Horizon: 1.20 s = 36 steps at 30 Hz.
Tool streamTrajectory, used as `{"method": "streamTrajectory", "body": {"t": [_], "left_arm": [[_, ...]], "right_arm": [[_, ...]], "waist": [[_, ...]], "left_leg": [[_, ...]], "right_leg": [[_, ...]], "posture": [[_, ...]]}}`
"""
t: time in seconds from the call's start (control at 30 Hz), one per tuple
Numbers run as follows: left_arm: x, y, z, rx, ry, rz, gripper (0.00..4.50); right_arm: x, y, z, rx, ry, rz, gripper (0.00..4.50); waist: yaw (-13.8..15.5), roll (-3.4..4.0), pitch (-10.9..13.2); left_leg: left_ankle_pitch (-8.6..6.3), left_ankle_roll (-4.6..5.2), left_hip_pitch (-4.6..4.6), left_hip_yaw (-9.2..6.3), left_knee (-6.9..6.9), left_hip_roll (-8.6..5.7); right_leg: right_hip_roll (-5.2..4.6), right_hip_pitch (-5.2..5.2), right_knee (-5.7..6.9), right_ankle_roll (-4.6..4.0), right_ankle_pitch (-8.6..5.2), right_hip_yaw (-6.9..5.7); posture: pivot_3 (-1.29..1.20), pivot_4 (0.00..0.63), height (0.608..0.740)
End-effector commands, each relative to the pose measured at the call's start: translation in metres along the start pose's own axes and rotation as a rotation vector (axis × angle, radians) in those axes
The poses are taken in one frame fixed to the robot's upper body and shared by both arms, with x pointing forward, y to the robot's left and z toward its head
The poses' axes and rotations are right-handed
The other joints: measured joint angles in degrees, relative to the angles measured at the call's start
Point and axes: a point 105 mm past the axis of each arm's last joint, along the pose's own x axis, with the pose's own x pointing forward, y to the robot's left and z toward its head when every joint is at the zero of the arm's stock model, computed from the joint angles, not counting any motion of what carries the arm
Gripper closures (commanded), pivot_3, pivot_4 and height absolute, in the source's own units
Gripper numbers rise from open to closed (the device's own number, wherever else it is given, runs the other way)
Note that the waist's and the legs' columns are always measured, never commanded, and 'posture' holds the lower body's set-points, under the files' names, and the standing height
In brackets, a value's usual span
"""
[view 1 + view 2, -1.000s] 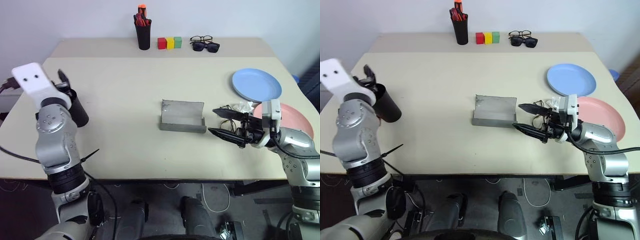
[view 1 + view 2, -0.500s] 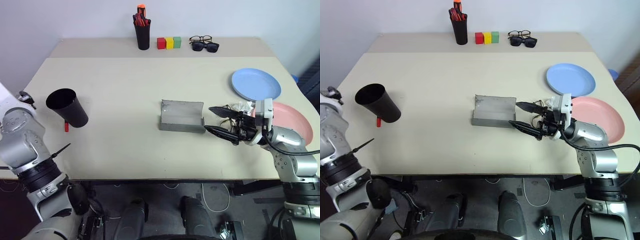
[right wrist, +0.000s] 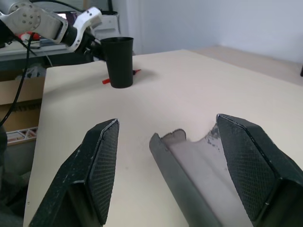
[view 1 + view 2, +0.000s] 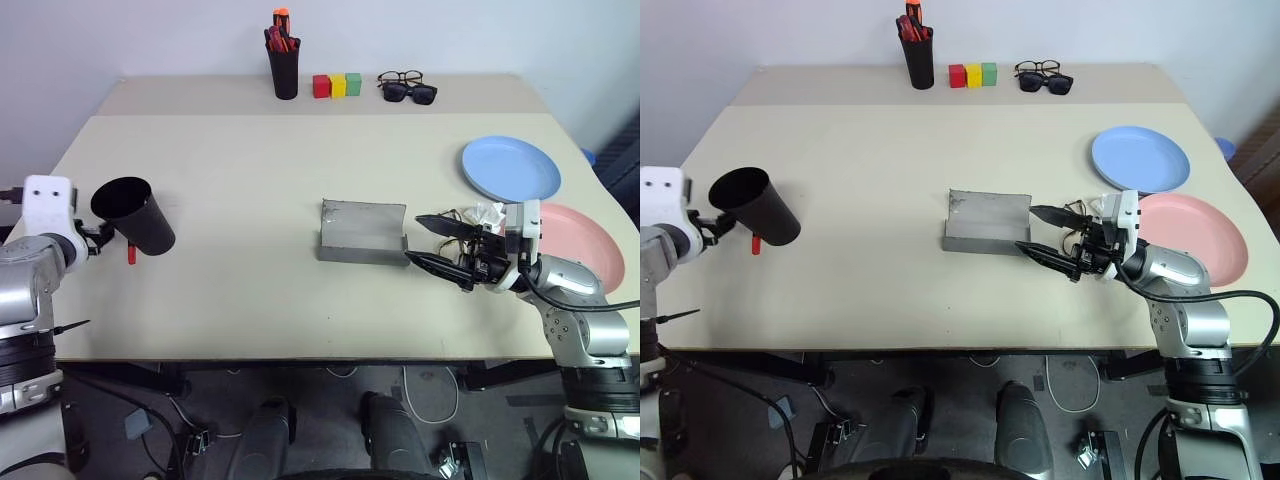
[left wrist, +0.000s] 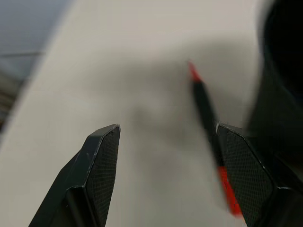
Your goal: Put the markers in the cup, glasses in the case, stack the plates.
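Beige table holds the open case. Right gripper, fingers apart, sits just beside it. Left gripper, fingers apart, is well away, near the cup.

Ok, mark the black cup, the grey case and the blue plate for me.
black cup [image 4: 140,215], left eye view, on its side wall.
grey case [image 4: 362,222], left eye view, on the inside of its open lid.
blue plate [image 4: 510,168], left eye view, on its flat middle.

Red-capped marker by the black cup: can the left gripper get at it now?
Probably yes: the left gripper is open, the marker lies on bare table beyond its fingers, though the cup crowds one side.
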Motion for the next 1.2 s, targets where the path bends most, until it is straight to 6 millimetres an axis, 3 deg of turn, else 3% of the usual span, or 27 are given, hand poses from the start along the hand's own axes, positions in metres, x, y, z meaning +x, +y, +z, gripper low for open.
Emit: {"method": "streamTrajectory", "body": {"t": [0.03, 0.17, 0.67, 1.03, 1.2], "left_arm": [[-0.002, -0.005, 0.006, 0.044, -0.004, -0.056, 1.21], [0.001, -0.011, -0.002, 0.061, 0.048, -0.070, 1.21], [0.004, 0.012, -0.028, -0.016, 0.181, 0.062, 1.21], [0.010, -0.016, -0.027, -0.104, 0.199, -0.008, 1.21], [0.005, -0.016, -0.024, -0.103, 0.181, -0.017, 1.21]], "right_arm": [[-0.001, 0.002, 0.013, -0.051, -0.035, -0.004, 1.16], [-0.004, 0.005, 0.011, -0.047, -0.032, -0.013, 1.16], [-0.007, 0.005, 0.009, -0.038, -0.026, -0.028, 1.16], [-0.008, 0.006, 0.008, -0.034, -0.025, -0.029, 1.16], [-0.011, 0.007, 0.008, -0.034, -0.023, -0.035, 1.16]], "waist": [[0.05, 0.00, 0.00], [0.11, 0.00, 0.00], [0.12, 0.01, 0.00], [0.33, 0.05, -0.04], [0.23, 0.07, -0.05]], "left_leg": [[0.00, 0.00, 0.00, 0.00, 0.00, 0.00], [0.00, 0.00, 0.00, 0.00, 0.01, 0.00], [0.00, 0.00, 0.01, 0.00, 0.01, 0.00], [0.00, 0.00, 0.04, 0.00, 0.05, -0.02], [0.00, 0.00, 0.06, 0.00, 0.05, -0.02]], "right_leg": [[0.00, 0.00, 0.00, 0.00, 0.00, 0.00], [-0.01, 0.01, -0.01, 0.00, 0.00, 0.00], [-0.01, 0.02, 0.01, 0.01, 0.00, 0.00], [-0.03, 0.07, 0.01, 0.02, 0.01, 0.00], [-0.02, 0.07, 0.02, 0.02, 0.00, 0.00]], "posture": [[0.00, 0.150, 0.740], [0.00, 0.150, 0.740], [0.00, 0.150, 0.740], [0.00, 0.150, 0.740], [0.00, 0.150, 0.740]]}}
